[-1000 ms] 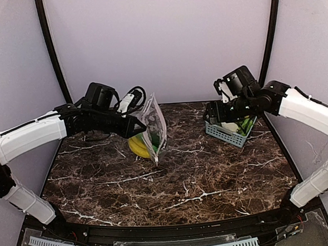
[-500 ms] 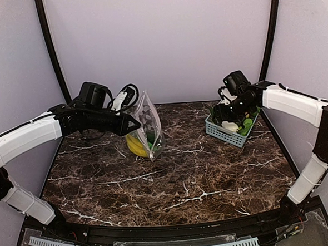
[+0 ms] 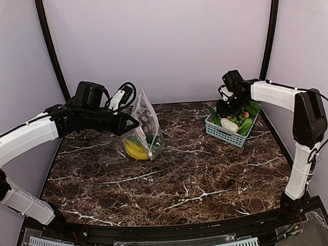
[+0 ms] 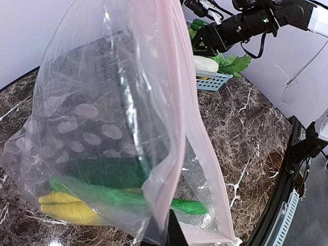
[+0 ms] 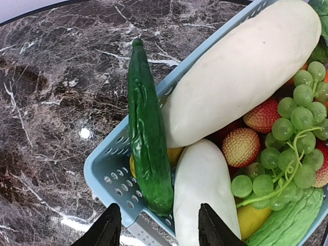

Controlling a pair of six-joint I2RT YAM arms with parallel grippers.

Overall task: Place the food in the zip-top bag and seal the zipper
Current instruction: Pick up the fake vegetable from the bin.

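Left tool (image 3: 134,123) clamped on bag (image 3: 148,114) edge. Right tool (image 5: 156,225) apart, straddling cucumber (image 5: 148,148) in basket (image 5: 108,171): centre on it, dodge the white vegetable (image 5: 202,189), pinch firmly.

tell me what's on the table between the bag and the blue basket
Only bare marble table between the zip-top bag and the basket, clearest in the top view.
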